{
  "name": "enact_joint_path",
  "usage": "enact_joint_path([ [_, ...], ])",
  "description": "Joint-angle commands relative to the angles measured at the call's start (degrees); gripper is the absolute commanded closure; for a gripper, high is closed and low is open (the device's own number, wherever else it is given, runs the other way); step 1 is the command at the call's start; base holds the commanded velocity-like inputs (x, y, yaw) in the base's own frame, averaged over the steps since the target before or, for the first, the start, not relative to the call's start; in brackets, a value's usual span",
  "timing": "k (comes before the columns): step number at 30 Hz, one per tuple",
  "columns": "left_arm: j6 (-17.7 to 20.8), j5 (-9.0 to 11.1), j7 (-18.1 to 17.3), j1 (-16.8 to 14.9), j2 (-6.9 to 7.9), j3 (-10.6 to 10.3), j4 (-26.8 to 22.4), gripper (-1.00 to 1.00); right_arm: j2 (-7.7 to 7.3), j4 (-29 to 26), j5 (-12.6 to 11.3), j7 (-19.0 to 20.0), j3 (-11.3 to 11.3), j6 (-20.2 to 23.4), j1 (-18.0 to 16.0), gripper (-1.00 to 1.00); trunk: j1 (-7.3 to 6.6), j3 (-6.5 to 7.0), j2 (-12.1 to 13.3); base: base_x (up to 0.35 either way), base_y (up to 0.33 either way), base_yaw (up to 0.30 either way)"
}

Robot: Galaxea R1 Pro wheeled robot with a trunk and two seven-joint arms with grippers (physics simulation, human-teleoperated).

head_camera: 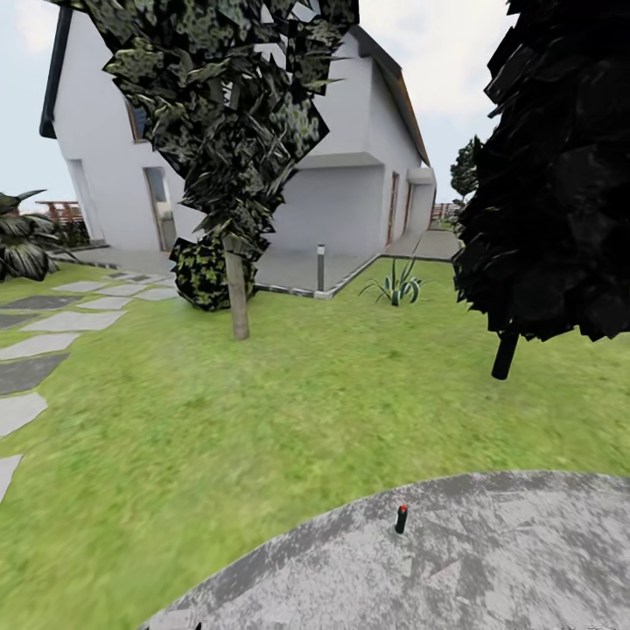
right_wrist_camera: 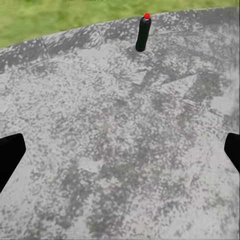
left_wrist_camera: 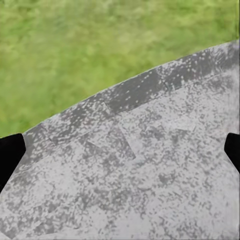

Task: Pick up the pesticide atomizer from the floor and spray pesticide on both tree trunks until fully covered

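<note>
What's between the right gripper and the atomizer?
Only bare grey speckled paving. In the right wrist view the right gripper has open jaws, and the upright atomizer stands ahead, untouched.

Head camera gazes forward and down across the lawn toward the house; both wrist cameras tilt close over the grey paving, sharing its curved grass edge with the head view
</note>
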Motion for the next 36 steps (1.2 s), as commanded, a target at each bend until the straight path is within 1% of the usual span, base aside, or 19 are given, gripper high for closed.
enact_joint_path([
  [1, -0.2, 0.1, 0.0, 0.0, -0.01, 0.1, 0.0, -1.0, 0.0, 0.1, 0.0, 0.0, 0.0, -0.2, -0.1, -1.0, 0.02, -0.06, 0.0, 0.229, -0.213, -0.3],
  [21, -0.1, 0.1, 0.0, 0.0, -0.01, 0.1, 0.0, -1.0, 0.0, 0.1, 0.0, -0.1, 0.0, -0.2, -0.1, -1.0, 0.02, -0.08, 0.0, 0.218, -0.227, -0.3],
  [30, -0.1, 0.1, 0.0, 0.0, -0.09, 0.1, 0.0, -1.0, 0.0, 0.1, 0.0, 0.0, 0.0, -0.2, -0.1, -1.0, 0.02, -0.54, 0.0, 0.208, -0.232, -0.251],
  [36, -0.4, 0.1, 0.0, 0.0, -0.09, 0.2, 1.1, -1.0, 0.02, 0.1, 0.0, 0.0, 0.0, -0.2, -0.1, -1.0, 0.02, -0.97, 0.0, 0.197, -0.239, -0.201],
])
